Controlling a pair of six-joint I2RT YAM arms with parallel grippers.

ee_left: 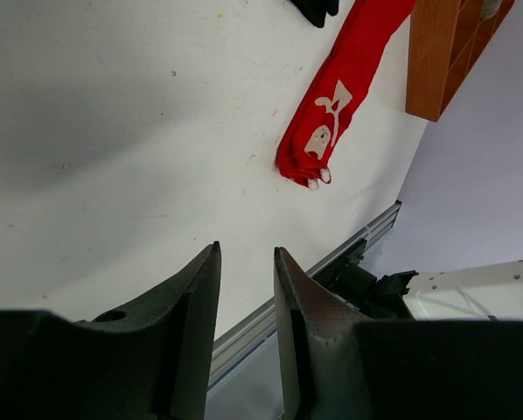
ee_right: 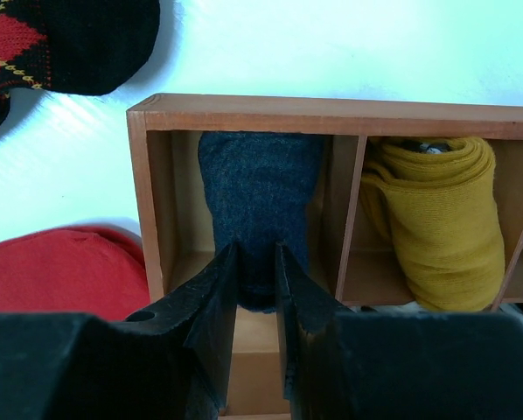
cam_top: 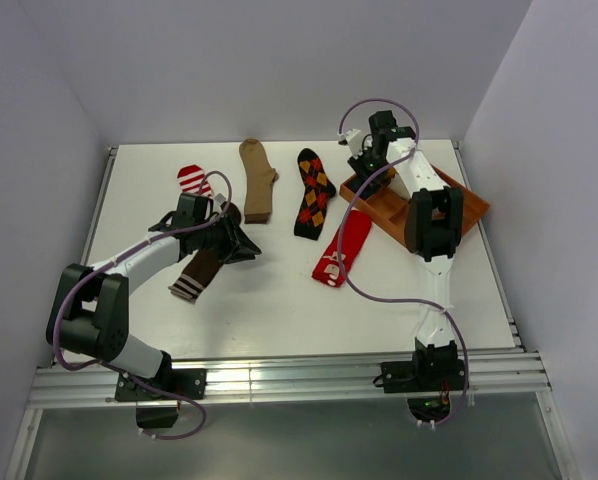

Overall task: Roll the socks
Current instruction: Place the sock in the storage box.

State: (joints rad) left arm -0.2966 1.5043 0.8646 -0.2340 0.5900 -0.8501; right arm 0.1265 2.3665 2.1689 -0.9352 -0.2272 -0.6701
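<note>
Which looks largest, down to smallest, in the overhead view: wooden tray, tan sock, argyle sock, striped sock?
1. wooden tray, partly covered
2. tan sock and argyle sock, alike
3. striped sock, partly hidden

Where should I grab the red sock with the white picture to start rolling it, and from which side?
Probably at its near end, the one with the white picture. The red sock lies flat and straight, slanting away toward the wooden tray; its far end sits close beside the tray's wall, while the near end is well away from it. Come straight down from above, fingers across its narrow width.
</note>
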